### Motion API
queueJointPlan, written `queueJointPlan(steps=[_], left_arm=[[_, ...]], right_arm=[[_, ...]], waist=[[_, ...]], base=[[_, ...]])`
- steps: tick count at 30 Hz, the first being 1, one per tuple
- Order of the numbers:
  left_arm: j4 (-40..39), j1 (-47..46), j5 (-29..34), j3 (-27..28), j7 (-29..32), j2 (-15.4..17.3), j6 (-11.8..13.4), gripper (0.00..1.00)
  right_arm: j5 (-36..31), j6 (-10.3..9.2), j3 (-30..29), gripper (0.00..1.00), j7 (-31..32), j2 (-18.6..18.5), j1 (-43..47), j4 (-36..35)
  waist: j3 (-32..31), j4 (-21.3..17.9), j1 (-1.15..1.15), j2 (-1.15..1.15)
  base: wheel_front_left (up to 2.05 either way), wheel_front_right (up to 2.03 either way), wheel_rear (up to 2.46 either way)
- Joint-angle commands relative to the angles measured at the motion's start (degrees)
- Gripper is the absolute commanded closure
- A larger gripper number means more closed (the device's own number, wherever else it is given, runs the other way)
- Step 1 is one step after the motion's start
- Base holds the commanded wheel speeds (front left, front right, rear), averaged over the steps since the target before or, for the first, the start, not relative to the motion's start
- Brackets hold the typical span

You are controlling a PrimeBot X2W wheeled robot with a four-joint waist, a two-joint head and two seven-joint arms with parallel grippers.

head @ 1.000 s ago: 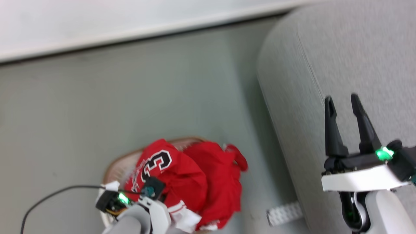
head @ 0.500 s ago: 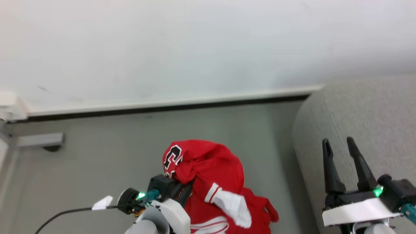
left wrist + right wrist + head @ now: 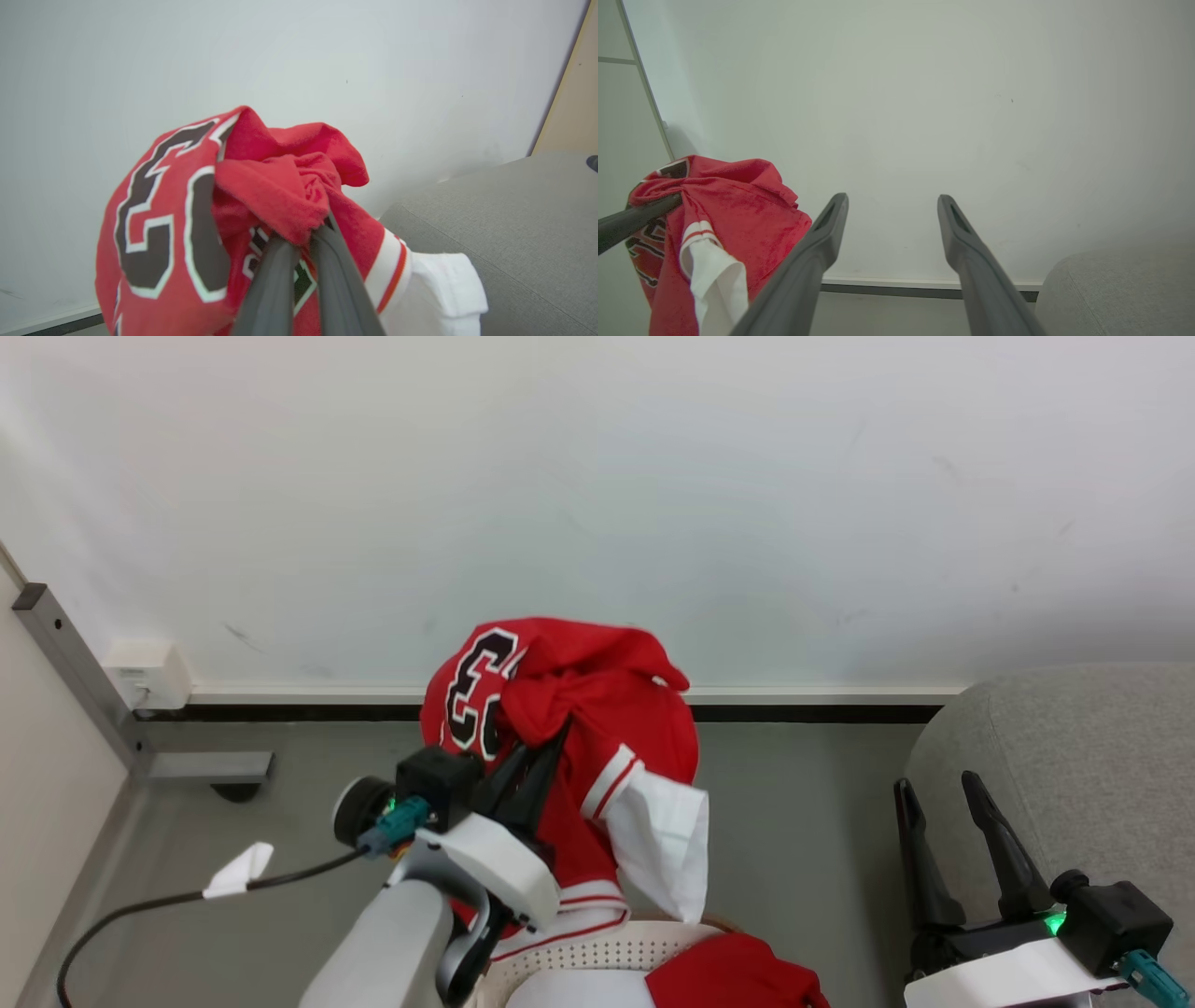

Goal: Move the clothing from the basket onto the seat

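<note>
Lift of the first garment out of the basket. A second earlier the jersey lay heaped on the basket (image 3: 597, 954) with the left gripper down among its folds. We now see the jersey (image 3: 597, 709) hoisted above the basket and bunched against the wall (image 3: 597, 476). The head camera has also tilted upward, so we do not read the shift of the whole picture as motion of the things.

The left gripper (image 3: 553, 735) is pressed together on a gathered fold of red cloth, which the left wrist view shows pinched between the fingertips (image 3: 280, 245). A white flap (image 3: 665, 845) hangs beside the striped trim. The hem reaches down toward the basket's rim; whether it is clear of the rim, we cannot tell.

The plain red garment (image 3: 733, 980) remains inside the basket. The right gripper (image 3: 936, 786) stands spread and empty to the right of the basket, at the near edge of the seat (image 3: 1083, 747).

We judge the task to be at its carry stage. One garment is in the air and must travel rightward from the basket to the seat, and a second pick will be needed.
</note>
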Motion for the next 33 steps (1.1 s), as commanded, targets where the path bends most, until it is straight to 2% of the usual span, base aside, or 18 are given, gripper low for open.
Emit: queueJointPlan(steps=[1, 21, 33], left_arm=[[-0.77, -0.84, -0.19, 0.48, -0.07, 0.42, -0.12, 1.0], [-7.32, -3.51, -4.52, 2.18, 0.49, -0.07, 0.65, 1.0], [-8.66, -3.19, -5.65, 0.77, 0.79, -0.56, 0.84, 1.0]], right_arm=[[0.46, -0.12, 0.17, 0.0, 0.05, -0.24, 0.7, 0.08], [3.61, -0.12, 7.01, 0.0, 0.05, -2.44, 0.0, -0.7], [5.94, -0.12, 23.68, 0.0, 0.05, -7.92, -4.97, -0.07]], waist=[[-0.22, 0.27, 0.01, 0.0], [0.19, 0.91, 0.01, 0.0], [-0.43, 2.28, 0.01, 0.0]], base=[[0.0, 0.0, 0.0], [0.0, 0.0, 0.0], [0.0, 0.0, 0.0]])
